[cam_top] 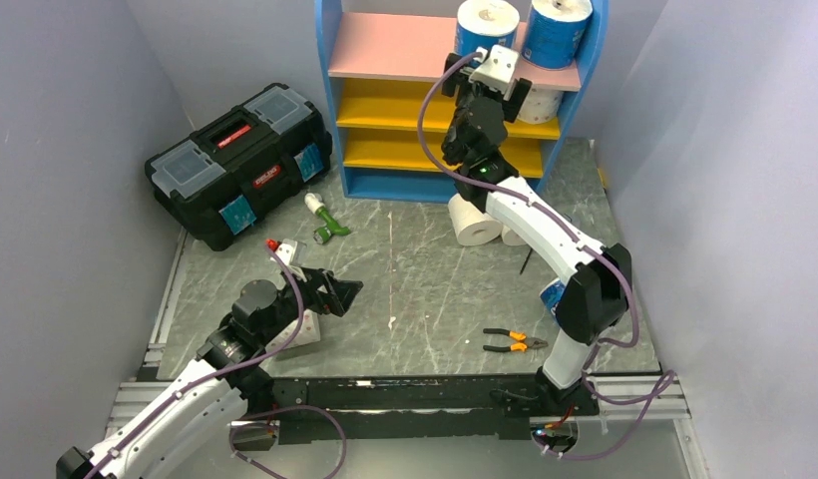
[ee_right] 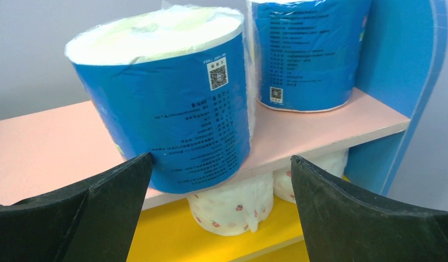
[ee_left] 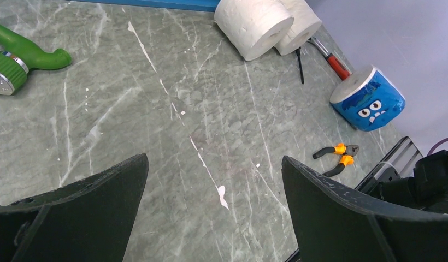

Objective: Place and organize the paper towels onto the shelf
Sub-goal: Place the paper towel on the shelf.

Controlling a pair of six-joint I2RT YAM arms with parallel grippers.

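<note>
The shelf [cam_top: 330, 110] stands at the back, blue-framed, with a pink top board [ee_right: 41, 158]. Two blue-wrapped paper towels [cam_top: 487, 25] [cam_top: 558, 30] stand upright on the pink board. My right gripper [cam_top: 490, 85] is open at the board's front edge. The nearer blue roll [ee_right: 167, 109] sits between and just past its fingertips [ee_right: 220, 157]; I see no contact. Two pink-dotted rolls [ee_right: 233, 204] [ee_right: 314, 174] stand on the yellow board below. Two white rolls [ee_left: 254, 27] [ee_left: 301, 24] and a blue roll [ee_left: 369, 98] are on the table. My left gripper [ee_left: 213, 207] is open and empty above the table.
A black toolbox [cam_top: 240, 160] sits at the back left. A green tool [cam_top: 325, 222] lies near it. Orange-handled pliers [cam_top: 515, 341] lie at the front right, and a thin black tool [cam_top: 525, 261] lies by the white rolls. Grey walls close in both sides.
</note>
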